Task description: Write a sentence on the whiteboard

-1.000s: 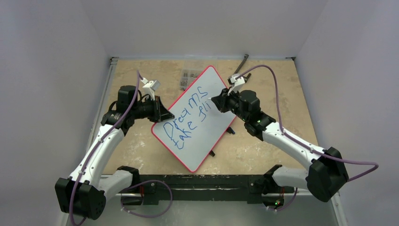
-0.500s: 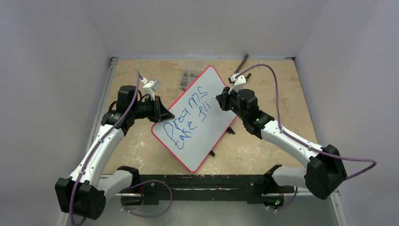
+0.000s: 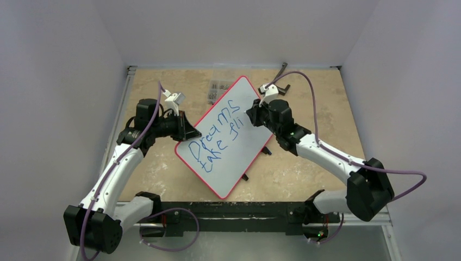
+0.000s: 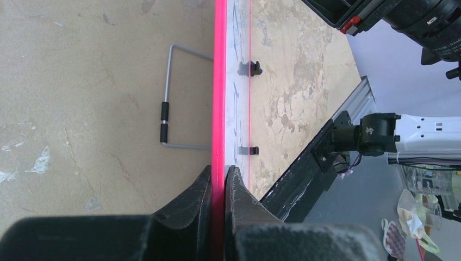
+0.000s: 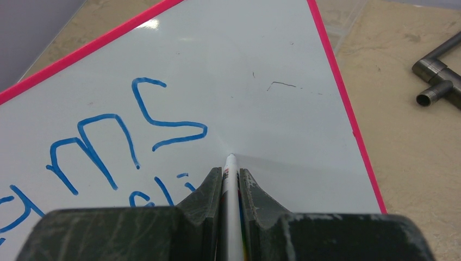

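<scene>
Pins the whiteboard (image 3: 239, 157) by its red rim with the left gripper (image 4: 219, 176), jaws squeezed fully together on the left edge. Grips a marker (image 5: 230, 168) in the right gripper (image 5: 231, 176), fingers nearly closed around the barrel, tip forward. Lies mid-table (image 3: 304, 179), long axis diagonal, near-left to far-right, with the sentence (image 3: 215, 133) in 2 blue lines along it: "Dreams", then "take fli". Puts the tip just right of "fli", under the "s", probably touching, contact hard to confirm. Leaves "ght" to write, so right arm only. Needs strokes toward the far-right rim; bare white ahead, enough but narrowing. Watch the rim and the metal pipe fitting (image 5: 435, 81) just beyond it.
</scene>
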`<state>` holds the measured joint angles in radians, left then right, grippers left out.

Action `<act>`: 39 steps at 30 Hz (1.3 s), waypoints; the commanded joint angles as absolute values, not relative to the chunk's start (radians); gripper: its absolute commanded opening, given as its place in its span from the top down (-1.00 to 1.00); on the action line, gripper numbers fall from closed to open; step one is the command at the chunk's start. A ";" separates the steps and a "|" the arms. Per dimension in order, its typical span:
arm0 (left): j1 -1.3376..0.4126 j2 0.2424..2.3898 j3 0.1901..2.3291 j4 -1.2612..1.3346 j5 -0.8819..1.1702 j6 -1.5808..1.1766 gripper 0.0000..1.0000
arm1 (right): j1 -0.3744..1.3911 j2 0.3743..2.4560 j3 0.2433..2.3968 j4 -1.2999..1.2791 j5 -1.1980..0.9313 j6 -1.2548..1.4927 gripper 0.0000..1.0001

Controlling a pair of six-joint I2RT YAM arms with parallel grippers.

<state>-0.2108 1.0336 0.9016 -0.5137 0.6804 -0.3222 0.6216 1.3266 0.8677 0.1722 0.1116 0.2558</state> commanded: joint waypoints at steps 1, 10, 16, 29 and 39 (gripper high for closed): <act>-0.218 1.041 0.897 -0.535 0.581 -0.196 1.00 | 0.620 1.325 0.913 0.213 0.049 0.210 1.00; -0.218 1.045 0.896 -0.535 0.576 -0.196 1.00 | 0.620 1.304 0.858 0.227 -0.039 0.210 1.00; -0.219 1.044 0.896 -0.536 0.572 -0.196 1.00 | 0.620 1.296 0.825 0.214 -0.041 0.207 1.00; -0.218 1.044 0.896 -0.538 0.569 -0.195 1.00 | 0.620 1.322 0.837 0.196 0.027 0.239 1.00; -0.218 1.043 0.896 -0.538 0.571 -0.195 1.00 | 0.620 1.363 0.925 0.181 0.048 0.244 1.00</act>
<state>-0.2108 1.0378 0.9016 -0.5182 0.6720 -0.3302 0.6189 1.3357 0.8635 0.1947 0.0219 0.2417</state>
